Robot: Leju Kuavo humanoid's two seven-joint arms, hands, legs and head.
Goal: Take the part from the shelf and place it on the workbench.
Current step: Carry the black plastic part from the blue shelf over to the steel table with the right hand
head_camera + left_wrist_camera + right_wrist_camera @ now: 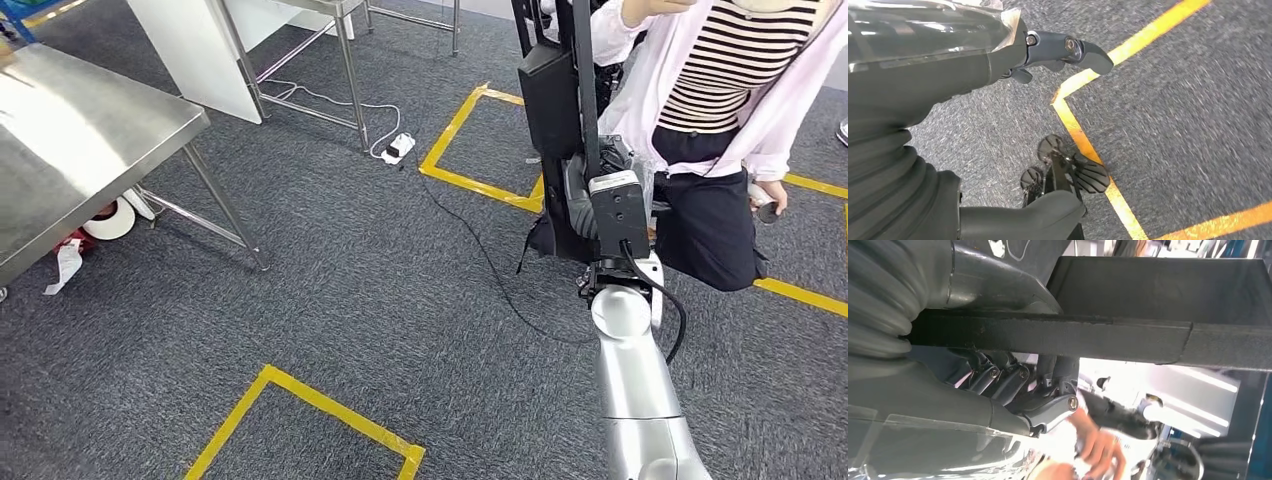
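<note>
The part (550, 95) is a black box on a long black bar, held upright in front of me over the carpet. My right hand (583, 192) grips it at the lower end, at the top of my raised silver arm. In the right wrist view, the fingers (1008, 377) curl around the black bar (1073, 340), with the box (1158, 290) beyond it. The steel workbench (80, 130) stands at the far left, well apart from the part. My left hand (973, 65) hangs over the carpet, fingers apart and holding nothing.
A person in a striped top (730, 70) sits close behind the part and holds a small controller (765, 208). Yellow tape squares (300, 400) mark the grey carpet. A cable and power strip (400, 147) lie on the floor near a white frame's legs (350, 70).
</note>
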